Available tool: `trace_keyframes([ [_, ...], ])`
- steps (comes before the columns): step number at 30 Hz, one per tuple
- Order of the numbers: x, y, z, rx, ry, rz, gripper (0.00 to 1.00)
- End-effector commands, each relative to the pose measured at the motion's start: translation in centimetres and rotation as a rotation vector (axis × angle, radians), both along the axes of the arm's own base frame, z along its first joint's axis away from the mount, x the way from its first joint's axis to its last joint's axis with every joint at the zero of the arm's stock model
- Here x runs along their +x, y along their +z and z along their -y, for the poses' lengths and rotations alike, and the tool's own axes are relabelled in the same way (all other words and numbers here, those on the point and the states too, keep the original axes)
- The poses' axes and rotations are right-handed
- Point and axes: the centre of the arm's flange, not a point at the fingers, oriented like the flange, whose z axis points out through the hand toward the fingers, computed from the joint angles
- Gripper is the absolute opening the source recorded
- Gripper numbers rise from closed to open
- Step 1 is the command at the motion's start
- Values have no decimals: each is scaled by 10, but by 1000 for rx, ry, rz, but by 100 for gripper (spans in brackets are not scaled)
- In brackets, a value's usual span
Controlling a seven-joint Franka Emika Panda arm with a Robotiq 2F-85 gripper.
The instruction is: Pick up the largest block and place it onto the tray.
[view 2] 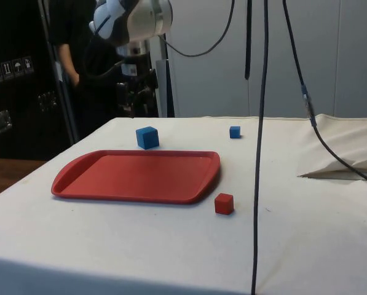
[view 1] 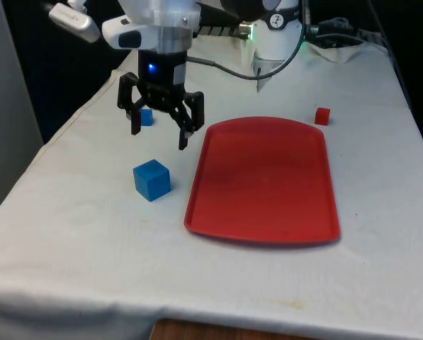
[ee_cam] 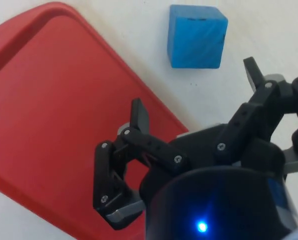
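Hovering above the white-clothed bench, the black two-finger gripper hangs with its fingers spread apart and grasping nothing, so the step in hand looks like the approach to the pick. The large blue cube-shaped block, clearly the biggest of the three, sits on the cloth just beside the long edge of the flat red plastic tray, on the front view's left, apart from the tray and untouched. In the wrist view that block lies ahead of the fingertips, with the tray's rim running alongside, so the next move probably calls for a shift towards the block until the fingers straddle it, then a descent and a squeeze across two opposite faces, taking care not to catch the tray's raised lip. A small blue cube rests farther back, partly hidden behind the gripper in the front view, and a small red cube sits near the tray's far corner on the opposite side. From the side, the gripper blends into the dark background, so its height above the cloth is hard to judge.
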Motion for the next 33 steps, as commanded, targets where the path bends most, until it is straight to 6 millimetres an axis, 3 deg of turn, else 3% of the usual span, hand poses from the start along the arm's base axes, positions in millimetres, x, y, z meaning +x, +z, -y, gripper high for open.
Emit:
trace_keyframes([
  [1, 1, -3, 0, -2, -11, 10, 100],
  [33, 5, -57, 6, -28, -201, 38, 100],
])
